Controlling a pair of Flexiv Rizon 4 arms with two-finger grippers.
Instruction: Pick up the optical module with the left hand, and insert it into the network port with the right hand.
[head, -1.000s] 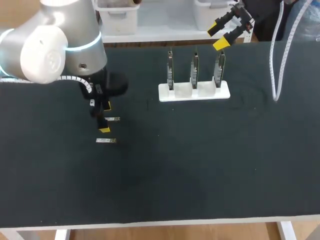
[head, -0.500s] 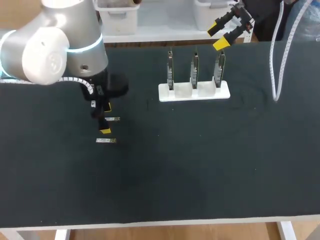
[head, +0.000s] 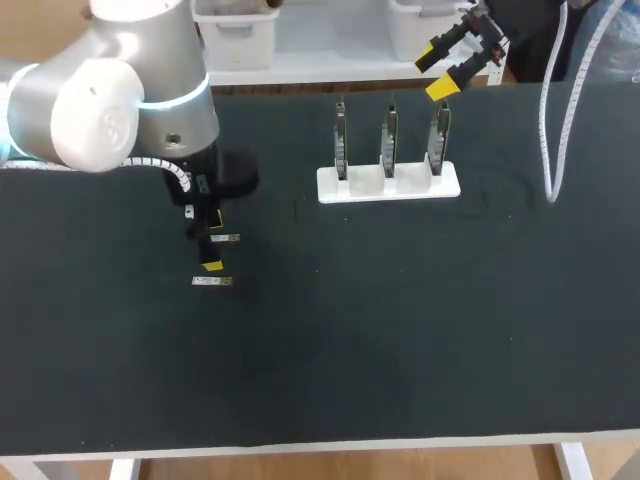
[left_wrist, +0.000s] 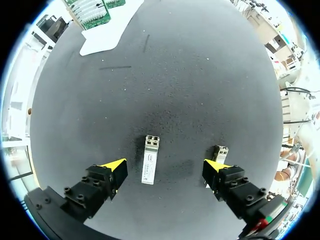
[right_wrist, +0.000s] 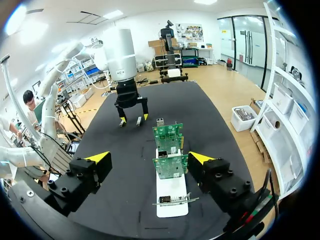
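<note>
Right end effector (right_wrist: 150, 158) above racked boards (right_wrist: 169, 165)

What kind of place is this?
Probably a robotics lab bench for electronics assembly: green circuit boards upright in a white stand, small optical modules on a black table, an open left gripper over one.

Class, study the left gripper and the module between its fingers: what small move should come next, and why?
Probably lower the left gripper straight down: its open fingers straddle the optical module, which lies flat on the table, and they seem to hover above it.
</note>
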